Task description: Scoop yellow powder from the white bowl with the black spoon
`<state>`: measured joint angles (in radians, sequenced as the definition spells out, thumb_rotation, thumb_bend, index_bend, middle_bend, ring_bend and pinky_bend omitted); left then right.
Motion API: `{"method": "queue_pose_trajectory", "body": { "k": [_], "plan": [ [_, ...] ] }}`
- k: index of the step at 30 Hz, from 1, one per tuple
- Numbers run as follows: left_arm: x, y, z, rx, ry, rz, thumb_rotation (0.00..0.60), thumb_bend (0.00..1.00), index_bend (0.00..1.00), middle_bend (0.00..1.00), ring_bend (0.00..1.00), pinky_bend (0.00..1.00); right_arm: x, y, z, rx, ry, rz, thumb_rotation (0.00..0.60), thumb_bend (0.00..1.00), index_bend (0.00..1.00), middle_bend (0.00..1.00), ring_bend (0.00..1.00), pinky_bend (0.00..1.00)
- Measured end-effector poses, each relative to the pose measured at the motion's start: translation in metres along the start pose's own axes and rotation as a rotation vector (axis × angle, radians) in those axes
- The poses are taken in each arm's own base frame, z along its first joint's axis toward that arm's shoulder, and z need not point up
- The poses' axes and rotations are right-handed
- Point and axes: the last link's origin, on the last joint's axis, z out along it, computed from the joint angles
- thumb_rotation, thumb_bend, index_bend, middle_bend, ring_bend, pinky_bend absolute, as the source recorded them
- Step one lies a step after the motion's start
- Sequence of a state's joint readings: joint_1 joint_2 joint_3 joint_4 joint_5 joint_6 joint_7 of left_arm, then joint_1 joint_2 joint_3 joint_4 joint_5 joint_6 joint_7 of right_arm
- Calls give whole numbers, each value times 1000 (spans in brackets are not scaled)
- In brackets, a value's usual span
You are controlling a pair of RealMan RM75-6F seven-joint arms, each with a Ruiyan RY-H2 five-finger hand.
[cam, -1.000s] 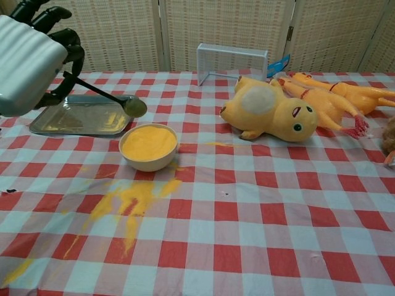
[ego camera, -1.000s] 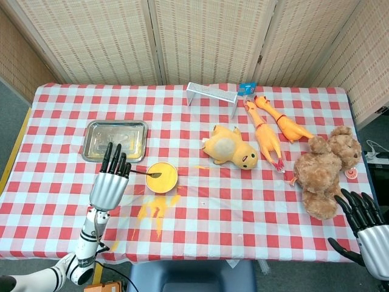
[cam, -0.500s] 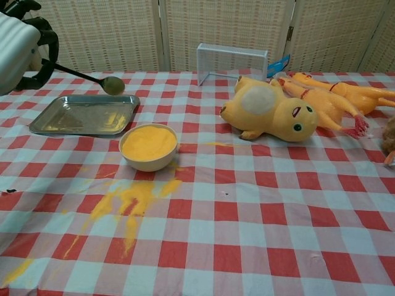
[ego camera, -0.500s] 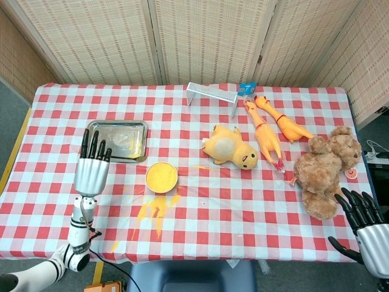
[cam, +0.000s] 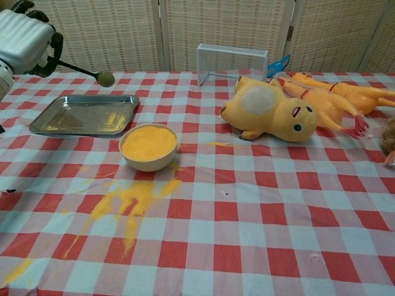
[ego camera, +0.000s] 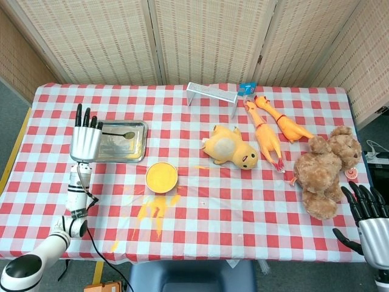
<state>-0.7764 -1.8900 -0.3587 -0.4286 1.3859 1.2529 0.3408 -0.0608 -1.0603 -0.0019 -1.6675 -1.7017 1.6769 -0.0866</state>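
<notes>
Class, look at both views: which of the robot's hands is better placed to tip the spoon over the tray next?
The left hand: it holds the spoon above the tray. The right hand sits far off at the table's opposite corner, empty.

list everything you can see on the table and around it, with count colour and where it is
white bowl: 1, full of yellow powder, left of centre
spilled powder: 1 patch, yellow, on the cloth in front of the bowl
metal tray: 1, silver, behind the bowl to the left
black spoon: 1, held above the tray
wire rack: 1, white, back centre
plush dinosaur: 1, yellow, lying right of centre
rubber chickens: 2, orange-yellow, back right
teddy bear: 1, brown, right edge
tablecloth: 1, red and white check
folding screen: 1, beige, behind the table
left hand: 1, white with black fingers, holds the spoon
right hand: 1, same colours, fingers apart, near right corner
</notes>
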Motion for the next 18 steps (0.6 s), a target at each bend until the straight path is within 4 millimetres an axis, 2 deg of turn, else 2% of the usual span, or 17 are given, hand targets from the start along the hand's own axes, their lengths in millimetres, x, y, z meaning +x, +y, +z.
{"method": "queue_pose_trajectory", "body": {
  "k": [8,13,15,18],
  "plan": [
    [-27,-7,7,17,-143,-17,600,621,854,403,150,64,-6,-4,2,3,-10,-13,600,77,0,0,0,0],
    [-33,-8,8,21,-186,-55,600,607,758,397,151,64,-7,-6,3,7,-7,-14,600,77,0,0,0,0],
    [-33,-7,8,16,-190,-56,600,599,697,393,151,64,-7,-6,3,9,-6,-14,600,78,0,0,0,0],
    [-37,-6,7,6,-214,-59,600,576,390,356,139,64,-8,-7,3,20,3,-7,600,81,0,0,0,0]
  ]
}}
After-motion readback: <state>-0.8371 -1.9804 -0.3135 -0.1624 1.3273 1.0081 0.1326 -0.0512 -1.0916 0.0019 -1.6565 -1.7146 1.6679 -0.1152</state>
